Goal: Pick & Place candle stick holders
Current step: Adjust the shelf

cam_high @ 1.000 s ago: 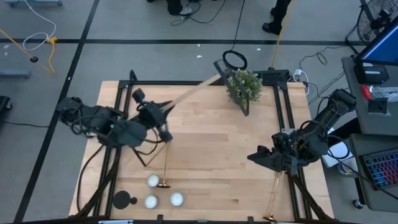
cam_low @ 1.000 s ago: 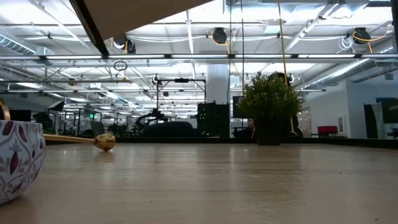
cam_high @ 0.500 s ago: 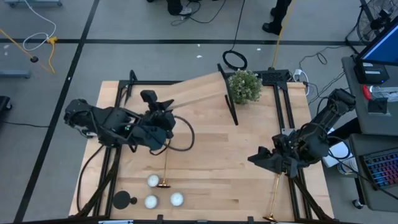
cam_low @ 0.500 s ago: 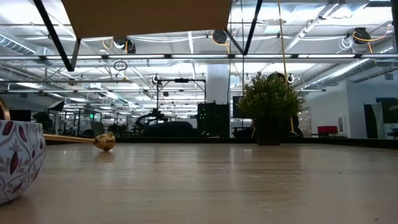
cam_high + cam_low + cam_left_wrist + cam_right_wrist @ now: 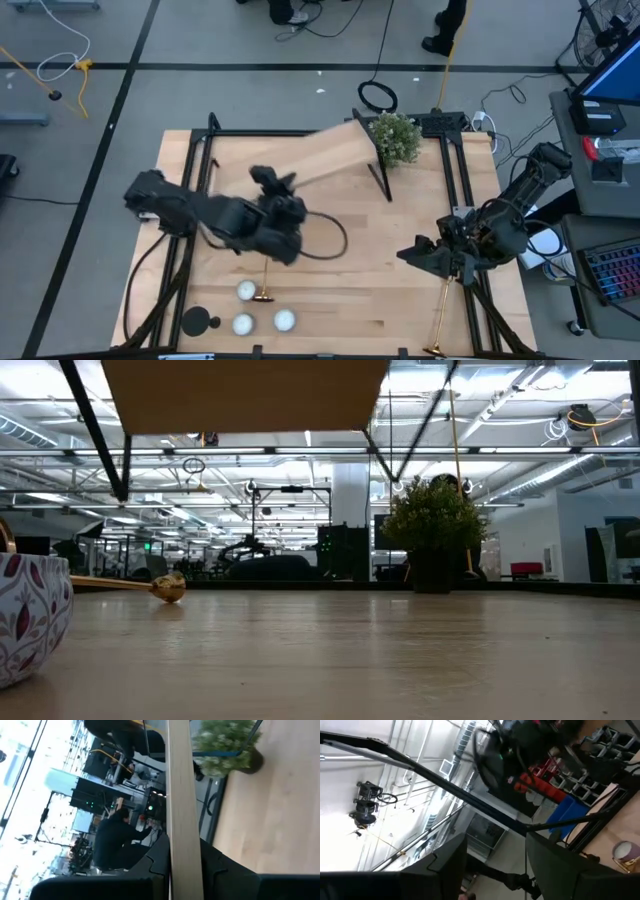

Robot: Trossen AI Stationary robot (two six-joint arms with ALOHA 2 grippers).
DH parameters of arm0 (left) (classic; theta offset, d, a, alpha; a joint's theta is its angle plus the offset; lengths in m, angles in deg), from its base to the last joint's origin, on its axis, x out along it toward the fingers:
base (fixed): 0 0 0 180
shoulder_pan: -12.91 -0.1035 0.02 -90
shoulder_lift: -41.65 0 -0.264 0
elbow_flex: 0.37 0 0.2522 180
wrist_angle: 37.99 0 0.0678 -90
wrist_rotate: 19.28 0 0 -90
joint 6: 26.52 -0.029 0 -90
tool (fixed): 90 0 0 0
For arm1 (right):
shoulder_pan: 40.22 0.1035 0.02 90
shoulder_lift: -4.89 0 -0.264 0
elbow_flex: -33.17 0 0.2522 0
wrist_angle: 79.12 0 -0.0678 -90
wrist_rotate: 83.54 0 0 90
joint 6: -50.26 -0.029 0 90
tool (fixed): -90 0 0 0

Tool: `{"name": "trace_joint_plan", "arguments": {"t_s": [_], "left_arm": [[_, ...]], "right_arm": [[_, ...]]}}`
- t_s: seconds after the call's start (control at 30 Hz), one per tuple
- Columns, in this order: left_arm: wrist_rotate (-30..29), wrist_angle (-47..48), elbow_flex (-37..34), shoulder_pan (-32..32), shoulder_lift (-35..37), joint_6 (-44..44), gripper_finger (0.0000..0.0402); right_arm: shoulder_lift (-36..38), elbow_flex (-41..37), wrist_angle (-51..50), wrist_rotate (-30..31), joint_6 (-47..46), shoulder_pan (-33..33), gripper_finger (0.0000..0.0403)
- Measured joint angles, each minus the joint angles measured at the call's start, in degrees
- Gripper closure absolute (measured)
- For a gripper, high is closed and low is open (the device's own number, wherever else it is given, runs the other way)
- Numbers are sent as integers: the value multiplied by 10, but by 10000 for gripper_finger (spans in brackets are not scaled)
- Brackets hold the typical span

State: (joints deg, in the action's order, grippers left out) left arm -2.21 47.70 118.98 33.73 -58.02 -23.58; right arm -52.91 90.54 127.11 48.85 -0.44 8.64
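Your left pincer (image 5: 290, 212) pinches the wooden stand (image 5: 325, 155), raised above the surface (image 5: 400, 260). Your right pincer (image 5: 425, 252), fingers spread, waits right, empty.

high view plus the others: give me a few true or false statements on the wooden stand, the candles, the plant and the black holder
1. The left end effector grips the wooden stand and holds it clear of the table. True.
2. The potted plant lies tipped over in the middle of the table. False: it stands upright at the table's far edge.
3. Three white candles sit close together near the table's front edge. True.
4. The black candle stick holder rides on top of the wooden stand. False: it sits on the table beside the white candles.
5. The right end effector also grips the wooden stand. False: it is at the table's right side, away from the stand.
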Motion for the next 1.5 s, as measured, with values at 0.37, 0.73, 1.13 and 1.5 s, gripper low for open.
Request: {"name": "trace_joint_plan", "arguments": {"t_s": [0.37,0.73,1.13,1.5], "left_arm": [[13,-12,-1,19,-52,-23,356],[62,-303,0,32,-83,-258,356],[111,-396,-2,5,-181,-316,356],[69,-416,-2,-15,-190,-306,356]], "right_arm": [[-4,0,-1,-3,-2,0,204],[-4,0,191,-26,166,22,204],[-3,0,327,-65,356,56,206],[-5,0,302,-65,329,56,206]]}}
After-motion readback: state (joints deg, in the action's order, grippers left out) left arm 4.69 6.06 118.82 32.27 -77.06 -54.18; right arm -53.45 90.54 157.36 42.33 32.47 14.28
